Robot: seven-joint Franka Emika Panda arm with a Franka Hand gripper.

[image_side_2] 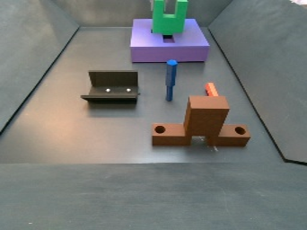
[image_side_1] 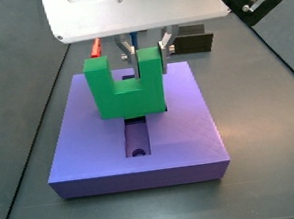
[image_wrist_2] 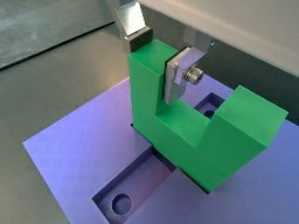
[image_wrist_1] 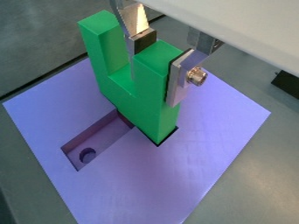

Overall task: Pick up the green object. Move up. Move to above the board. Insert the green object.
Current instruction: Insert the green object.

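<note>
Pincer (image_wrist_1: 162,54) clamped on one prong of the green object (image_wrist_1: 131,83), its silver fingers (image_wrist_2: 184,73) pressed against either side of that prong — the same grip showed in both wrist views. The block stood upright with prongs pointing up, its base sunk a little into the cross-shaped recess (image_wrist_1: 96,140) of the board (image_wrist_1: 205,157). In a wrist view the free prong (image_wrist_2: 251,118) stood apart from the fingers, and the base had only just entered the recess, away from the round hole (image_wrist_2: 121,203) at its end. In a side view the block (image_side_1: 123,87) sat at the middle of the board (image_side_1: 139,153), with the open end of the recess and a small hole (image_side_1: 137,151) showing in front of it.

In a side view the board (image_side_2: 170,49) lay at the far end of the surface, the green block (image_side_2: 170,18) upon it. Nearer the camera, well apart from the board, stood a dark fixture (image_side_2: 111,87), a blue stick (image_side_2: 171,79) upright beside it, and a brown block (image_side_2: 203,121) with a small red stick (image_side_2: 213,90) just behind it.
</note>
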